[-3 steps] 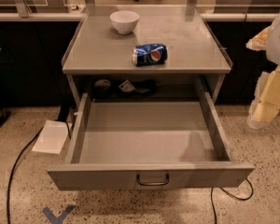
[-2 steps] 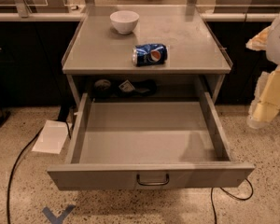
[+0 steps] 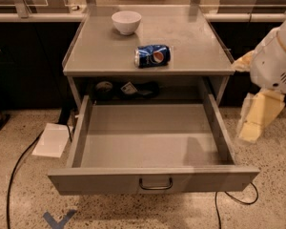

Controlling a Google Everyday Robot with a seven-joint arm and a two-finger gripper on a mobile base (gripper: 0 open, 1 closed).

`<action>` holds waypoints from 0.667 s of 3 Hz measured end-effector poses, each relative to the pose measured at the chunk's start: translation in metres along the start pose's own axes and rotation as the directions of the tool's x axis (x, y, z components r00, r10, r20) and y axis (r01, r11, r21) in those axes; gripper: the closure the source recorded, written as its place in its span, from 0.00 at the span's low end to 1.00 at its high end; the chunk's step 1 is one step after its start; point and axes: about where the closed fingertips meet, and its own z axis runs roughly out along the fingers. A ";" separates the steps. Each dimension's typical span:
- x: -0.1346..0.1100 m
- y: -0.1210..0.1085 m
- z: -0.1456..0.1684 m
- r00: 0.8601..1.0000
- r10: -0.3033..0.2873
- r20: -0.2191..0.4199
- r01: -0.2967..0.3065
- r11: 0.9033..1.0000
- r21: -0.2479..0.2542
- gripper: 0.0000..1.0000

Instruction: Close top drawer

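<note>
One square push: bring gripper (image 3: 255, 120), hanging right of pulled-out top drawer (image 3: 148, 140) (released), round to front; press beside handle (image 3: 155, 184), centred, straight in.

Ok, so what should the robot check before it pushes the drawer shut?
1. The top drawer is pulled out: ok, it is wide open.
2. Nothing sticks up out of its tray: ok.
3. The gripper is in front of the front panel: not ok, it hangs beside the drawer's right wall.
4. The handle shows at the panel's centre: ok.
5. The floor cable near the panel's right end will not snag: cannot tell.
6. The can and the bowl sit on the table top, away from the drawer: ok.
</note>
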 end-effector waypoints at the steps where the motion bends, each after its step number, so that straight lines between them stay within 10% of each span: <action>1: -0.002 0.017 0.049 0.999 -0.011 0.041 0.015 0.996 -0.091 0.00; 2: -0.010 0.044 0.088 0.996 -0.032 0.078 0.046 0.983 -0.180 0.00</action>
